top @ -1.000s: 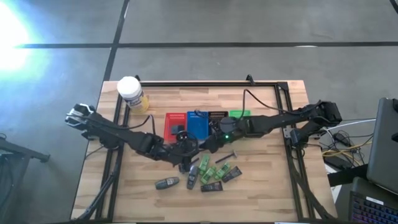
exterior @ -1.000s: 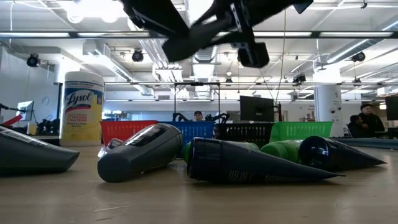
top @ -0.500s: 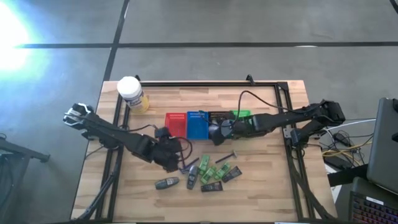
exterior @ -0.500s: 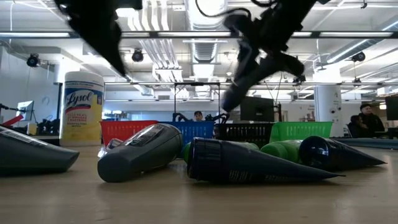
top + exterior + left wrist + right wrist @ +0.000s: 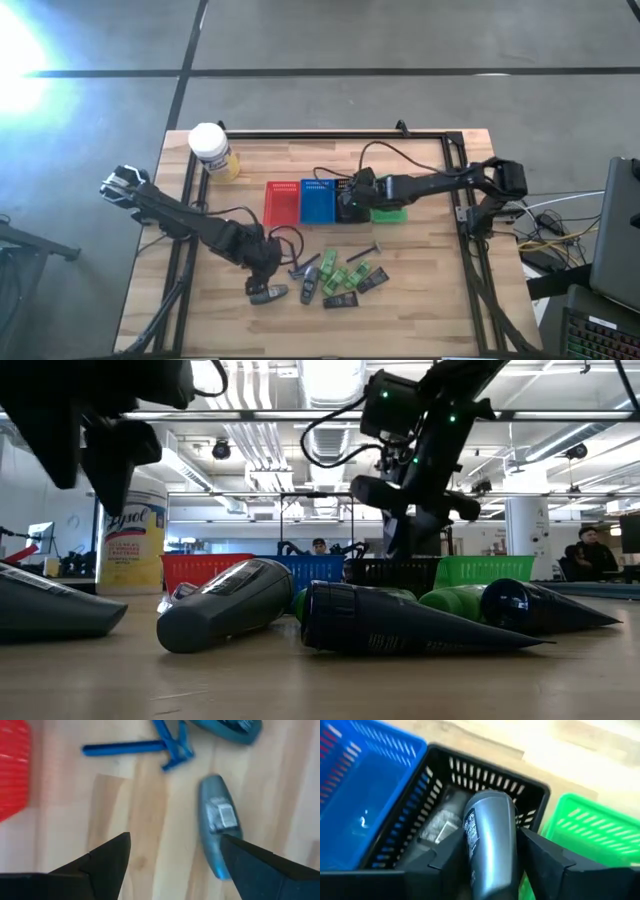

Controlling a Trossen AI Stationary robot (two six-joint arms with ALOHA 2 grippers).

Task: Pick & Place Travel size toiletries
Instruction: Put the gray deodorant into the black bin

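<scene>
Several travel size toiletries lie in a pile (image 5: 340, 280) near the table's front: grey tubes, green packets, a thin black stick (image 5: 368, 247) and a blue razor (image 5: 145, 747). One grey tube (image 5: 268, 294) lies apart at the pile's left. My left gripper (image 5: 175, 840) hangs open just above it, the tube (image 5: 217, 825) lying beside one finger. My right gripper (image 5: 492, 835) is over the black basket (image 5: 530, 787), shut on another grey tube (image 5: 490, 830). My right gripper pinches the grey tube's long sides (image 5: 475, 845) between its two fingers. The fingers slant down from the table's right and lie along the tube. The tube's rounded free end (image 5: 490, 797) sticks out past the fingertips over the inside of the black basket.
Red (image 5: 281, 200), blue (image 5: 316, 200), black (image 5: 350, 190) and green (image 5: 388, 208) baskets stand in a row at mid-table. A white-capped yellow jar (image 5: 210, 150) stands at the far left corner. Bare wood lies left of the pile.
My left gripper has gone from mid-table toward the near left, sunk and tipped downward over the lone grey tube. My right gripper has gone toward the far edge to the black basket, sinking and tipping downward.
</scene>
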